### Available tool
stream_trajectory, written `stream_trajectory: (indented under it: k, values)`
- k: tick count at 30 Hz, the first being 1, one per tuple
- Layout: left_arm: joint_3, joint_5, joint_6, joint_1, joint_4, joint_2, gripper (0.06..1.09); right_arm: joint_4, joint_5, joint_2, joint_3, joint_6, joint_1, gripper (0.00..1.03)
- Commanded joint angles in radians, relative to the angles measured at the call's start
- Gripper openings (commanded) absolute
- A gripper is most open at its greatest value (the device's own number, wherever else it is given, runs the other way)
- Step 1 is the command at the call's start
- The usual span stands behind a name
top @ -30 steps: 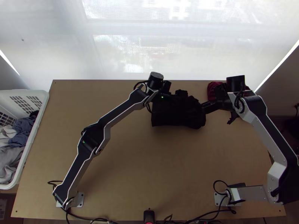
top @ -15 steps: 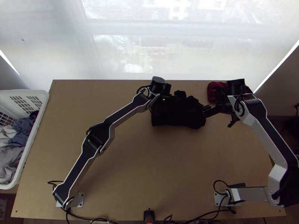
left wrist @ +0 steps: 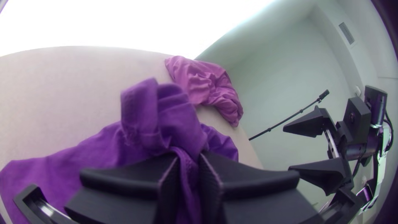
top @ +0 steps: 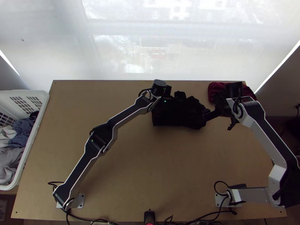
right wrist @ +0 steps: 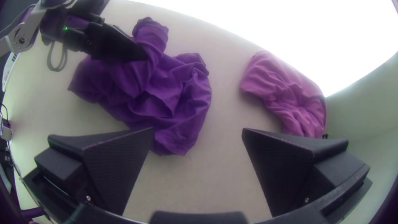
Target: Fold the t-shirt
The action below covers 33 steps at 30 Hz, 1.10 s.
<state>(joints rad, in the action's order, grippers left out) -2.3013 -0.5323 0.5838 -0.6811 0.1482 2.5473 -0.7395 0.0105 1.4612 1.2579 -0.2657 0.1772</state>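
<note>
Daylight from far window (top: 131, 48), dim table (top: 142, 168), blown-out wrist-view glare, bent edges, dark corners

No readable text or labels.

The t-shirt (top: 178, 116) is dark and made of soft cloth. It lies bunched on the table (top: 150, 168), near the far edge and a little right of the middle. Many creases cross it, and one gathered part stands above the rest.
</note>
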Motion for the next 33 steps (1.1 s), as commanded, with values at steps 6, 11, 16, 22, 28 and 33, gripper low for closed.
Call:
stream_trajectory:
  k: [6, 11, 16, 22, 28, 33]
  values:
    - [0.000, -0.040, 0.036, 0.017, 0.010, -0.027, 1.04, 0.019, 0.008, 0.034, -0.009, -0.003, 0.004, 0.98]
    - [0.043, -0.061, 0.036, 0.117, 0.096, -0.157, 1.04, 0.051, 0.006, 0.068, 0.005, -0.003, 0.007, 0.98]
    - [0.106, -0.136, -0.033, 0.222, 0.271, -0.260, 1.03, 0.123, 0.006, 0.157, 0.086, -0.001, 0.058, 0.98]
    - [0.278, -0.140, -0.214, 0.222, 0.461, -0.312, 1.03, 0.140, 0.005, 0.358, 0.337, 0.010, 0.186, 0.98]
    - [0.384, -0.136, -0.246, 0.166, 0.461, -0.338, 1.03, 0.138, 0.000, 0.542, 0.448, 0.005, 0.268, 0.98]
    - [0.384, -0.123, -0.257, 0.144, 0.461, -0.337, 1.03, 0.134, -0.014, 0.553, 0.324, -0.006, 0.216, 0.98]
